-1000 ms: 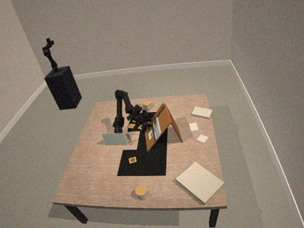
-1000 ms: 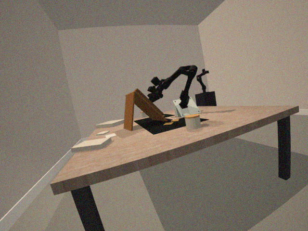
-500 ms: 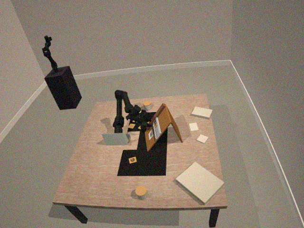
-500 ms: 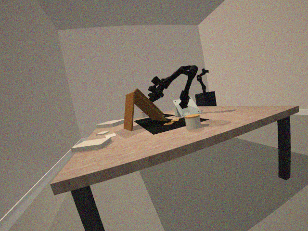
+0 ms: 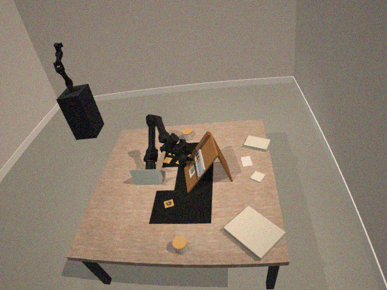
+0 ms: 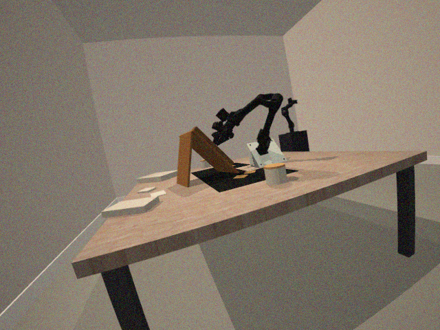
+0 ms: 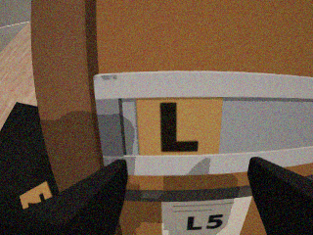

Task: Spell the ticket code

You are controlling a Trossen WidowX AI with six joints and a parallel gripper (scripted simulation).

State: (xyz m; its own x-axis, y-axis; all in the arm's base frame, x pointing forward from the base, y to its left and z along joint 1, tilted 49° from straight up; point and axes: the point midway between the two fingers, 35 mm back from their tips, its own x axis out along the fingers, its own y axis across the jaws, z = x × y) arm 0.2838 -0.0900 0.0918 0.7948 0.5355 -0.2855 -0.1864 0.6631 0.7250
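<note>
The brown board (image 5: 208, 148) (image 7: 205, 39) leans up, carrying the pale rail (image 5: 201, 170) (image 7: 196, 85). A yellow L tile (image 7: 210, 113) sits upright in the rail near the left end in the wrist view, with empty channel to its right. The ticket (image 5: 191, 171) (image 7: 171, 217) is below the rail; "L5" is readable. My gripper (image 5: 190, 156) (image 6: 215, 142) (image 7: 190, 168) is open and empty, its fingers apart below the L tile in the wrist view. A G tile (image 5: 169, 203) lies on the black mat (image 5: 193, 215). Other tiles (image 5: 167, 160) (image 7: 35, 196) lie near the arm.
Orange-topped round containers (image 5: 179, 244) (image 5: 187, 134) (image 6: 275, 174) stand on the wooden table (image 5: 124, 225) (image 6: 199, 220). A pale panel (image 5: 146, 176) (image 6: 266, 156) stands by the arm's base. Cream slabs (image 5: 253, 231) (image 5: 256, 142) and small cream squares (image 5: 246, 161) (image 5: 257, 176) lie behind the board.
</note>
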